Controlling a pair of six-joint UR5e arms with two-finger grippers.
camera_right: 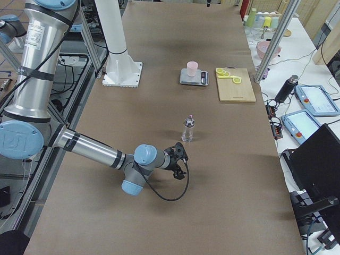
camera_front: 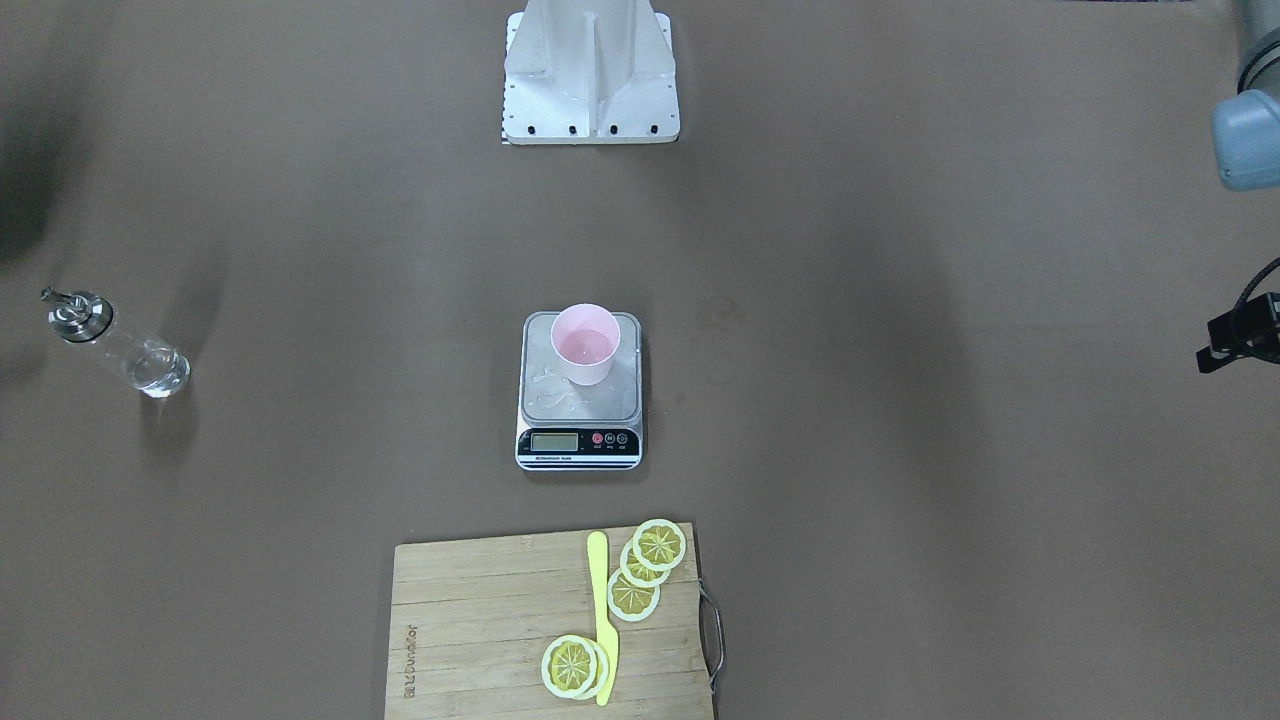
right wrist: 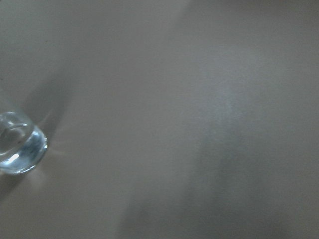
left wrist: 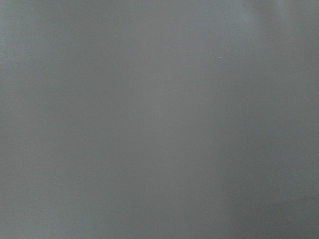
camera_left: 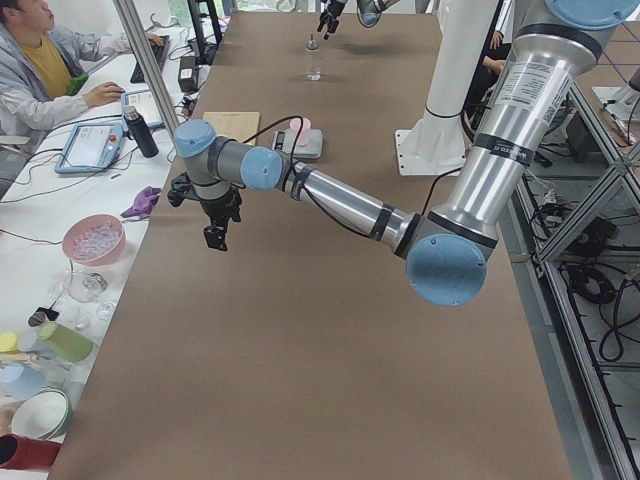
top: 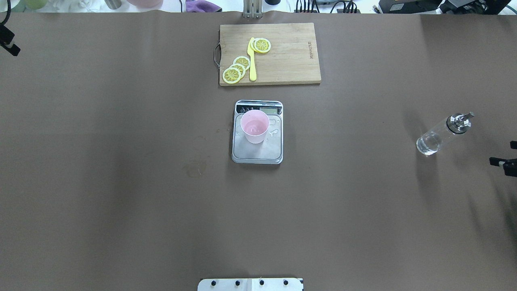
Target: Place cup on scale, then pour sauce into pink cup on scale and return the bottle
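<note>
The pink cup [camera_front: 585,343] stands upright on the scale [camera_front: 580,405] at the table's middle; it also shows in the overhead view [top: 254,126] on the scale's platform [top: 257,152]. A little liquid lies in it and drops lie on the platform. The bottle [top: 442,134] stands alone on the table on my right side, partly filled with clear sauce; it also shows in the front view [camera_front: 115,340]. My right gripper [top: 507,155] hangs over the table beside the bottle, apart from it, fingers spread, empty. My left gripper [camera_front: 1235,335] is far off at the left edge.
A wooden cutting board [top: 282,60] with lemon slices [top: 236,68] and a yellow knife [top: 251,60] lies beyond the scale. The robot's white base [camera_front: 590,75] stands at the near edge. A person sits at a side desk [camera_left: 40,60].
</note>
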